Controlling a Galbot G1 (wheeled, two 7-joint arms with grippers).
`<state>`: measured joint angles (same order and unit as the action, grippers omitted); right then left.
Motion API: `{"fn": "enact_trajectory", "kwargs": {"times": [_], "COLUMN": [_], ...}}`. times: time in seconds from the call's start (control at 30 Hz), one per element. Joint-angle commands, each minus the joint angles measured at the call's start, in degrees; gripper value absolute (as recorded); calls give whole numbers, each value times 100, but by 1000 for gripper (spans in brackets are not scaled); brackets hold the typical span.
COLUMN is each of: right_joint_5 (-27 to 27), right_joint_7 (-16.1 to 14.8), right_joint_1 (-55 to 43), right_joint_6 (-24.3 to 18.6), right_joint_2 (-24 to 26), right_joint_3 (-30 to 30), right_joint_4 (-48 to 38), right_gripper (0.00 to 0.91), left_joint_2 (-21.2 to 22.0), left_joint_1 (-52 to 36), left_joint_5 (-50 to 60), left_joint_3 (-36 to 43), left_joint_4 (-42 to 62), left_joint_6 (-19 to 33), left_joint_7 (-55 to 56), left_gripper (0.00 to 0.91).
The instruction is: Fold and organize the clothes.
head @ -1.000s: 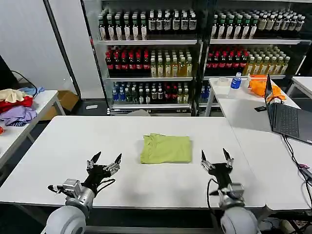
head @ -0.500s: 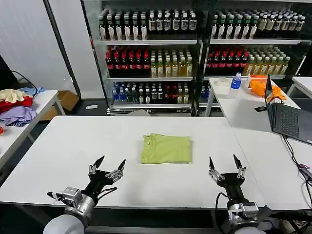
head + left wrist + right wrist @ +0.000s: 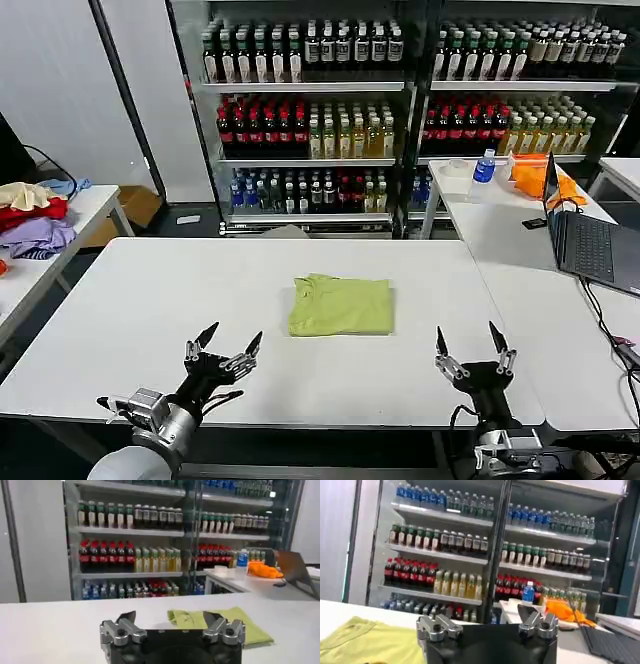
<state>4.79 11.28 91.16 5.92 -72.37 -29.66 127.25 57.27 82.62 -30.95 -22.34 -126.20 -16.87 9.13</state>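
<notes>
The T-shirt [image 3: 340, 306] lies folded into a neat rectangle mid-worktop [image 3: 130, 300], so folding looks finished. The left end effector [image 3: 222, 347] and right end effector [image 3: 474, 352] hover near the front edge, fingers spread, holding nothing, well clear of it.

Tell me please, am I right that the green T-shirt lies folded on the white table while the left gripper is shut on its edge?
Not quite. The head view shows the left gripper open and apart from the T-shirt, near the table's front edge. The shirt does lie folded there.

A shop-like lab; stocked drink coolers [image 3: 400, 110] (white tables [image 3: 130, 300]).
</notes>
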Motion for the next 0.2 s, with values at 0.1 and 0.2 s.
{"fn": "enact_trajectory", "kwargs": {"times": [0.1,0.2], "right_joint_5": [-129,-160], "right_joint_7": [41,17], "right_joint_1": [137,136], "right_joint_6": [-6,-12], "right_joint_2": [7,5], "right_joint_3": [-37,-54], "right_joint_4": [153,167], "right_gripper": [907,907], "left_joint_2": [-22,-26], "left_joint_1": [45,40], "left_joint_5": [22,78], "left_joint_3": [-16,-19], "left_joint_4": [-44,-39], "left_joint_6": [3,0], "left_joint_7": [-54,-74], "left_gripper": [907,907]}}
